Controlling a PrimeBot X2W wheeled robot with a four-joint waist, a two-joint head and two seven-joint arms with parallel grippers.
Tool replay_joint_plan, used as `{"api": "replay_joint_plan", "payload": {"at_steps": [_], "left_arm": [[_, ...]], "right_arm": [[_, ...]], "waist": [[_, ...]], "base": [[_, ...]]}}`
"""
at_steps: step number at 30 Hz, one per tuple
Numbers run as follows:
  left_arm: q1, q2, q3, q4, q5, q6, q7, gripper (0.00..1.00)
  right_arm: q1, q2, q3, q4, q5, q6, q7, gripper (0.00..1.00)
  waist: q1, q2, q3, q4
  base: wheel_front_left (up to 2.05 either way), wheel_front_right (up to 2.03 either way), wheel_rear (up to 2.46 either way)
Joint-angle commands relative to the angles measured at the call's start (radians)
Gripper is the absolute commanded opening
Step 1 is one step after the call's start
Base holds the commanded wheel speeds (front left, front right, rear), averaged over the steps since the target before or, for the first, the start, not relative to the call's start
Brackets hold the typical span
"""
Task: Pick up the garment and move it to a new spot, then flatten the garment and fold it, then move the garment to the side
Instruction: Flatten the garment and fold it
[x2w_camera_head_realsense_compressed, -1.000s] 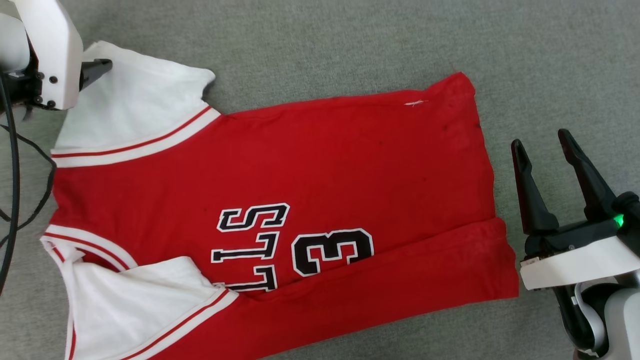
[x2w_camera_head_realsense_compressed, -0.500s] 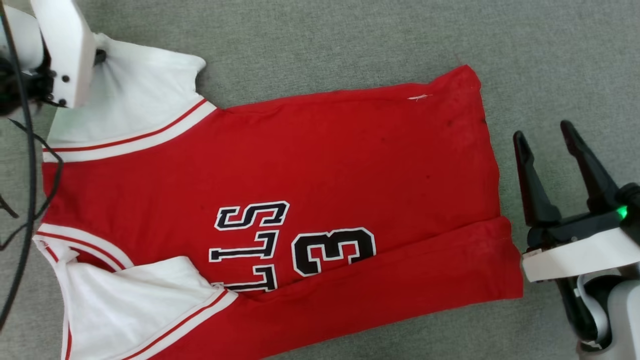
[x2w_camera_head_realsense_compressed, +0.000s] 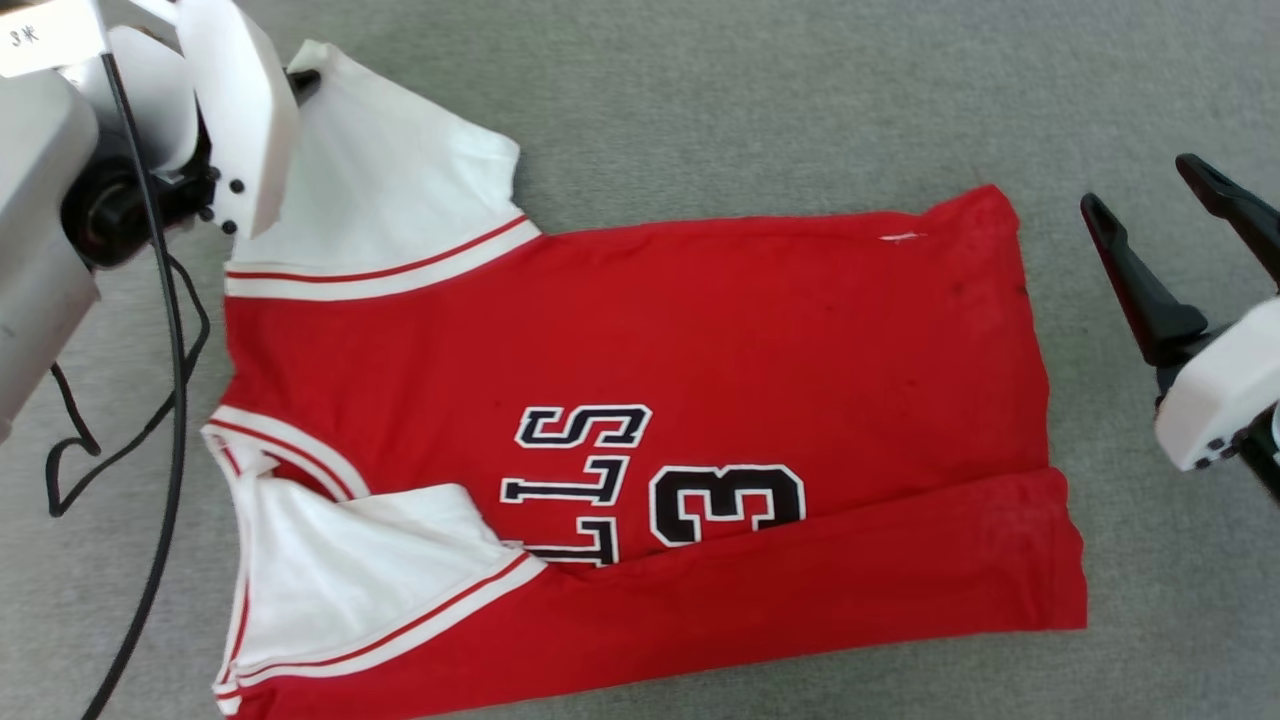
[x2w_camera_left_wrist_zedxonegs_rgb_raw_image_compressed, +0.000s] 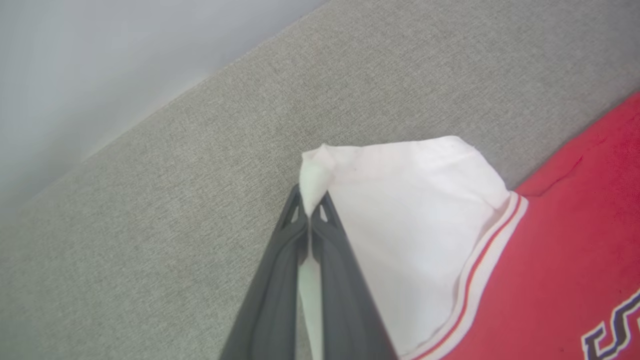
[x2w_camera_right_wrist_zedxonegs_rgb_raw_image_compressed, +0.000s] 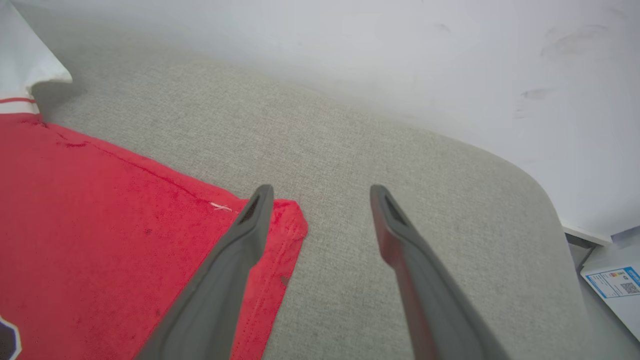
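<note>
My left claw (x2w_camera_left_wrist_zedxonegs_rgb_raw_image_compressed: 310, 212) is clamped tight on the very tip of the white sleeve (x2w_camera_left_wrist_zedxonegs_rgb_raw_image_compressed: 400, 225). I judge that corner grip lets me draw the sleeve out flat or fold it inward. Away from that claw, the shirt (x2w_camera_head_realsense_compressed: 700, 350) lies spread chest-up on the grey table (x2w_camera_head_realsense_compressed: 700, 100), and the long side farthest from it is folded over. My right claw (x2w_camera_right_wrist_zedxonegs_rgb_raw_image_compressed: 321, 192) stands apart and empty at the hem corner (x2w_camera_right_wrist_zedxonegs_rgb_raw_image_compressed: 290, 225), likely placed to take it.
</note>
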Motion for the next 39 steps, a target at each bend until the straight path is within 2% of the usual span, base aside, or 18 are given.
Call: {"api": "replay_joint_plan", "payload": {"at_steps": [1, 7, 14, 18, 25, 30, 35, 36, 37, 38, 39], "left_arm": [[0.016, 0.000, -0.005, -0.010, 0.006, 0.000, -0.014, 0.00], [0.018, -0.003, -0.015, -0.057, 0.016, 0.000, -0.079, 0.00], [-0.002, -0.015, -0.021, -0.106, 0.027, 0.000, -0.123, 0.00], [-0.018, -0.021, -0.024, -0.125, 0.037, 0.000, -0.136, 0.00], [-0.045, -0.027, -0.026, -0.146, 0.052, 0.000, -0.155, 0.00], [-0.050, -0.029, -0.030, -0.147, 0.057, 0.000, -0.168, 0.00], [-0.048, -0.027, -0.033, -0.141, 0.056, 0.000, -0.176, 0.00], [-0.045, -0.027, -0.034, -0.138, 0.055, 0.000, -0.179, 0.00], [-0.041, -0.027, -0.036, -0.135, 0.054, 0.000, -0.182, 0.00], [-0.035, -0.026, -0.036, -0.133, 0.052, 0.000, -0.186, 0.00], [-0.028, -0.025, -0.037, -0.129, 0.049, 0.000, -0.191, 0.00]], "right_arm": [[-0.029, -0.026, 0.013, 0.012, 0.022, -0.001, 0.036, 1.00], [-0.139, -0.157, 0.114, 0.086, 0.144, -0.001, 0.305, 1.00], [-0.250, -0.216, 0.231, 0.179, 0.218, -0.001, 0.512, 1.00], [-0.306, -0.205, 0.286, 0.246, 0.219, -0.001, 0.547, 1.00], [-0.381, -0.180, 0.386, 0.369, 0.198, -0.001, 0.530, 1.00], [-0.361, -0.170, 0.483, 0.473, 0.210, 0.000, 0.539, 1.00], [-0.344, -0.163, 0.537, 0.537, 0.247, 0.000, 0.535, 1.00], [-0.347, -0.162, 0.547, 0.545, 0.253, 0.000, 0.530, 0.96], [-0.351, -0.163, 0.550, 0.554, 0.255, 0.000, 0.514, 0.36], [-0.356, -0.163, 0.552, 0.561, 0.259, 0.000, 0.498, 0.00], [-0.363, -0.164, 0.550, 0.567, 0.260, -0.001, 0.478, 0.00]], "waist": [[-0.0001, 0.0000, -0.024, 0.026], [-0.0001, 0.0000, -0.041, 0.068], [-0.0001, 0.0000, -0.019, 0.109], [-0.0001, 0.0000, 0.007, 0.129], [-0.0001, 0.0000, 0.052, 0.155], [-0.0001, 0.0000, 0.069, 0.163], [-0.0001, 0.0000, 0.071, 0.162], [-0.0001, 0.0000, 0.068, 0.161], [-0.0001, 0.0000, 0.064, 0.159], [-0.0001, 0.0000, 0.058, 0.157], [-0.0001, 0.0000, 0.049, 0.155]], "base": [[0.00, 0.00, 0.00], [0.00, 0.00, 0.00], [0.00, 0.00, 0.00], [0.00, 0.00, 0.00], [0.00, 0.00, 0.00], [0.00, 0.00, 0.00], [0.00, 0.00, 0.00], [0.00, 0.00, 0.00], [0.00, 0.00, 0.00], [0.00, 0.00, 0.00], [0.00, 0.00, 0.00]]}}
